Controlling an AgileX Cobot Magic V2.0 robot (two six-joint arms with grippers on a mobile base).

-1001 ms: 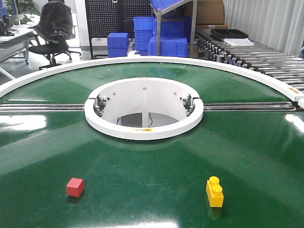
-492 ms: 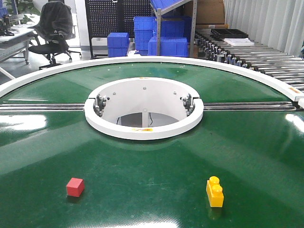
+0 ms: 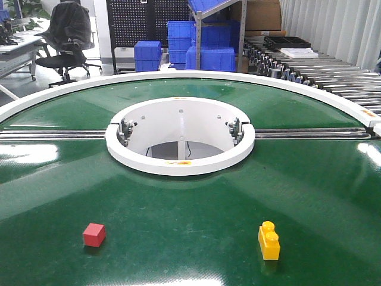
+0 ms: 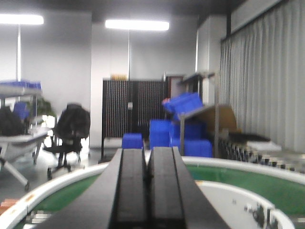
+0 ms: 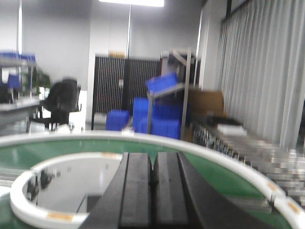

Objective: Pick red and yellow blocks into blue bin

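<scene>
A red cube block (image 3: 94, 234) lies on the green round table at the near left. A yellow studded block (image 3: 269, 241) lies at the near right. Neither gripper shows in the front view. In the left wrist view my left gripper (image 4: 147, 155) is shut and empty, its black jaws pressed together and pointing level over the table. In the right wrist view my right gripper (image 5: 153, 160) is likewise shut and empty. Neither wrist view shows a block. No blue bin stands on the table.
The green table (image 3: 190, 202) has a white ring opening (image 3: 180, 143) at its middle and a white outer rim. Stacked blue crates (image 3: 181, 44) stand on the floor behind. A roller conveyor (image 3: 321, 71) runs at the right, an office chair (image 3: 68, 36) at the left.
</scene>
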